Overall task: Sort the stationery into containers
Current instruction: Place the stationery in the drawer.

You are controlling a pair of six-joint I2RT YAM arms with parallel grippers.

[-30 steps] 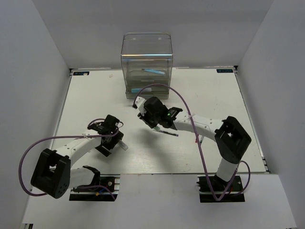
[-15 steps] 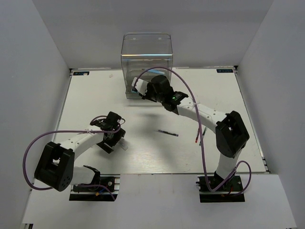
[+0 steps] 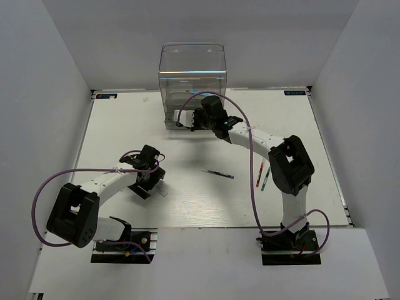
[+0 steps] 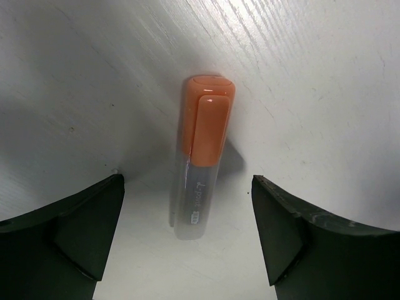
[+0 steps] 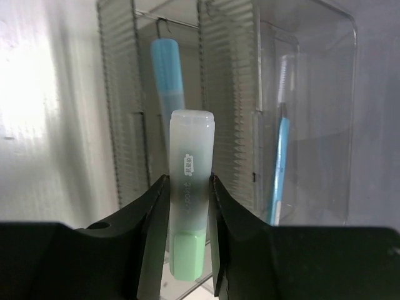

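Between the left gripper's [image 4: 187,187] spread jaws lies only the orange-capped marker [image 4: 203,137], with bare table [image 4: 312,75] on each side of it and beyond its cap; just ahead of the right gripper's [image 5: 187,187] jaws, past the clamped green-tipped marker [image 5: 190,169], the drawer unit's [image 5: 231,94] ribbed fronts stand close, a light blue pen [image 5: 165,81] seemingly inside.

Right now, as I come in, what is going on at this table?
Two arms are sorting pens into the clear drawer unit. The right gripper is shut on the green-tipped marker and holds it at the front of the unit, where a light blue pen lies inside. The left gripper hovers open over the orange-capped marker, its fingers on either side, not gripping. A thin dark pen, a red pen and a teal pen lie on the table.
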